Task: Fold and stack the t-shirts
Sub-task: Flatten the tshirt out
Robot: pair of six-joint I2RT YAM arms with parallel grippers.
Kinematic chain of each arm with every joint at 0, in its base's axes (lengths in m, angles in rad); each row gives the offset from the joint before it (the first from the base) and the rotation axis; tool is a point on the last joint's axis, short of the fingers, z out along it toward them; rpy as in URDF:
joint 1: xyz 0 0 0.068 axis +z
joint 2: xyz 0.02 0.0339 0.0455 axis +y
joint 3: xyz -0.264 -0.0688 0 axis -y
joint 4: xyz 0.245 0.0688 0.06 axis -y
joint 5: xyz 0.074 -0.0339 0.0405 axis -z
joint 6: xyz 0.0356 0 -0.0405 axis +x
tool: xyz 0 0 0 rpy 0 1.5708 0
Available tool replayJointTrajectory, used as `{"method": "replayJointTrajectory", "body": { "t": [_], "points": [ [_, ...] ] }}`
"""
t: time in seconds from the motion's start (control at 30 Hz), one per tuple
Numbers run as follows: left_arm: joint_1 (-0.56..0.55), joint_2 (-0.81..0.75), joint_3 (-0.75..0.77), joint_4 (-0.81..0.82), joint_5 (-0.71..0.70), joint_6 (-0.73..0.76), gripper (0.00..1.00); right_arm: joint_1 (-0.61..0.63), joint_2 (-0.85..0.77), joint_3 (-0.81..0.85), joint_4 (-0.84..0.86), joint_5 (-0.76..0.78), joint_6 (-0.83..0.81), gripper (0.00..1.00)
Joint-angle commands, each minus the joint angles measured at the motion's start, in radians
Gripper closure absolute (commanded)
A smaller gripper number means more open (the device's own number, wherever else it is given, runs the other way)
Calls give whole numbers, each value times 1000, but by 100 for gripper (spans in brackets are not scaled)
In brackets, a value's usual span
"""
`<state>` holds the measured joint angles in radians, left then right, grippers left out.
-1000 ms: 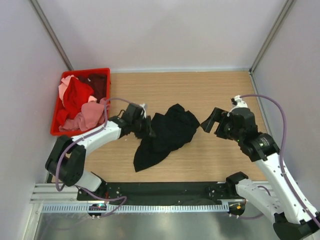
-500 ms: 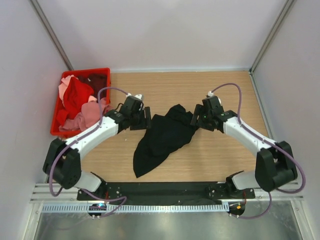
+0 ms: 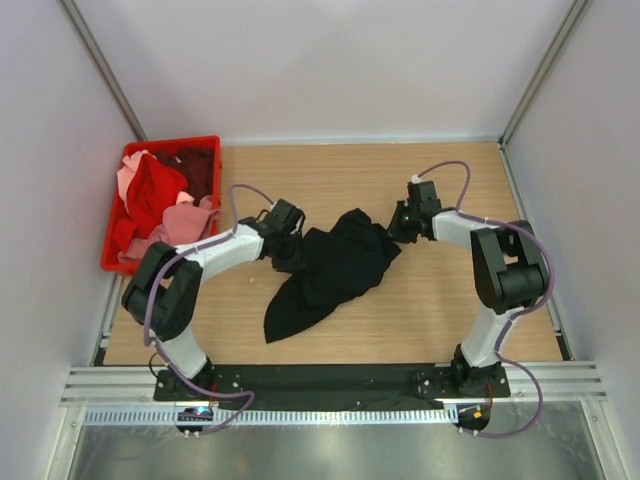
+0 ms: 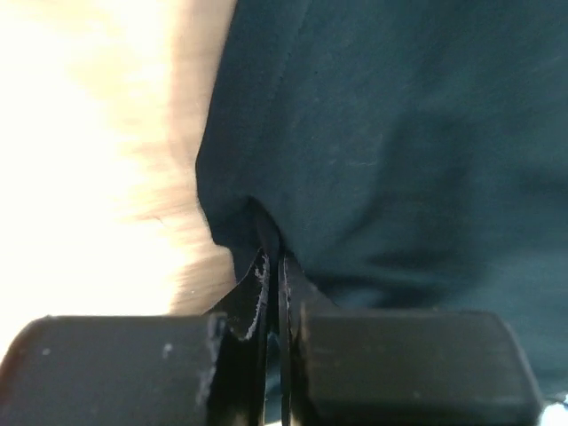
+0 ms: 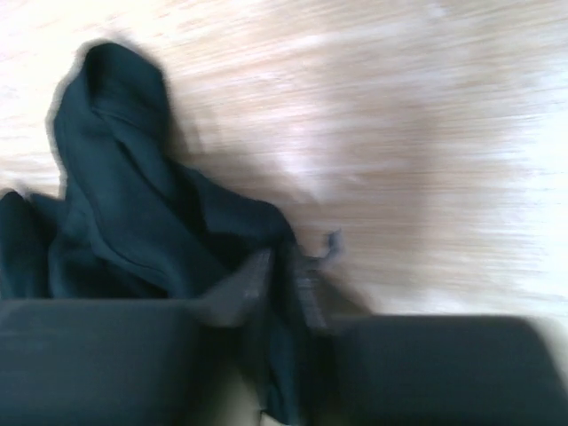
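A black t-shirt [image 3: 340,265] lies crumpled in the middle of the wooden table. My left gripper [image 3: 290,252] sits low at its left edge. In the left wrist view the left gripper [image 4: 273,262] is shut, pinching a fold of the black t-shirt [image 4: 399,133]. My right gripper [image 3: 398,228] is down at the shirt's upper right edge. In the blurred right wrist view the right gripper [image 5: 286,266] has its fingers close together with a fold of the black t-shirt [image 5: 115,204] between them. Red [image 3: 155,190], pink [image 3: 180,225] and dark maroon [image 3: 197,165] t-shirts are piled in the crate.
The red plastic crate [image 3: 190,140] stands at the table's far left, against the left wall. Bare wood [image 3: 440,310] shows around the black shirt. Walls close the table on three sides, and a metal rail [image 3: 320,415] runs along the near edge.
Both arms have reached in to the black shirt. The left gripper has shut on its left edge. The right gripper has narrowed from wide open onto its right edge.
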<state>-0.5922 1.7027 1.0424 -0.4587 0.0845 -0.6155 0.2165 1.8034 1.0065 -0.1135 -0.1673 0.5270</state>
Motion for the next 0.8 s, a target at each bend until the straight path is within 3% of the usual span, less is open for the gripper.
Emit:
{"method": "replayJointTrajectory", "body": {
  "t": [0.0, 0.03, 0.2, 0.37, 0.53, 0.77],
  "points": [
    [-1, -50, 186, -72, -142, 8, 100, -15, -63, 84, -100, 14, 1, 89],
    [-3, -70, 239, -143, -175, 11, 100, -28, -96, 116, -156, 47, -5, 99],
    [-3, -230, 470, -287, -430, 5, 100, -37, -353, 418, -579, 365, -38, 99],
    [-3, -348, 452, -351, -503, 5, 100, -35, -502, 561, -831, 502, -51, 99],
    [-3, -420, 329, -341, -485, -20, 100, -37, -584, 560, -907, 471, -33, 99],
    [-3, -384, 73, -253, -375, -64, 100, -35, -569, 321, -758, 472, -32, 99]
  ]
}}
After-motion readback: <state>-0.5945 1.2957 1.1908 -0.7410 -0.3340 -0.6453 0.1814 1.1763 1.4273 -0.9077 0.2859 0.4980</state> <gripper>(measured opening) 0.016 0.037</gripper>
